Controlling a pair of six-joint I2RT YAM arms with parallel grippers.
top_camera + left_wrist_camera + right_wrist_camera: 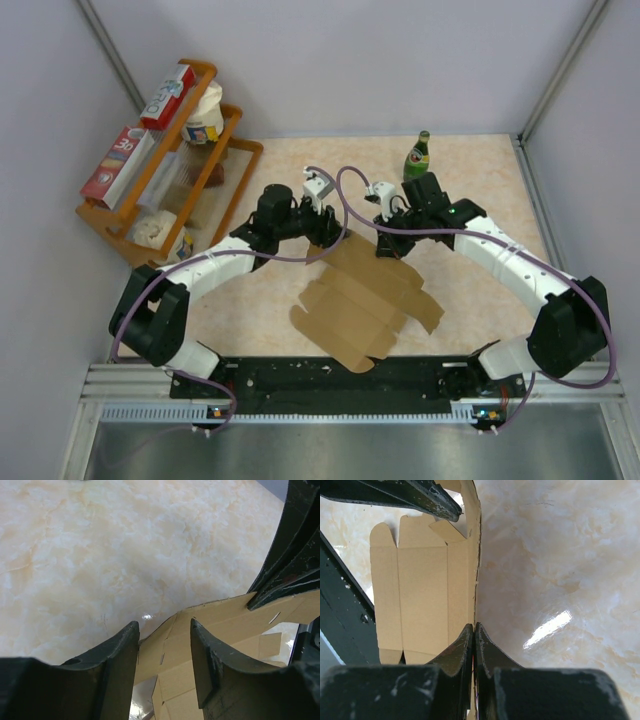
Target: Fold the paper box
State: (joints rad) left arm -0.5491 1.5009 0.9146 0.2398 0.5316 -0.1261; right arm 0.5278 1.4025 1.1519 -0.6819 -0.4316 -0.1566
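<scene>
Right gripper (pixel 474 630): pressed shut on the far edge of the paper box (pixel 422 595); its two fingers meet on the thin cardboard, and the edge runs straight up from between them in the right wrist view

Left gripper (pixel 165 640): fingers stand partly apart, with a clear gap; the brown sheet shows through that gap, and the fingers do not pinch it; the gripper sits at the same far edge, just beside the right gripper

Grippers from above: left gripper (pixel 328 238) and right gripper (pixel 385 245) meet over the far side of the paper box (pixel 365 300), near the middle of the table (pixel 470 180)

Box position: held sloping over the table between the two arms, nearer their bases than the far wall; the edge at the grippers seems raised off the surface, and the rest spreads toward the near side

Box look: plain brown cardboard, a die-cut sheet not yet formed; long panels divided by straight creases; rounded tabs and small flaps along the ends; slits cut near the folds; the paper box (pixel 220 625) shows a curved cut edge in the left wrist view

Table surface: pale marbled beige, glossy, with light glare

Nearby: a green bottle (pixel 417 157) stands upright just beyond the right gripper, apart from the box
</scene>
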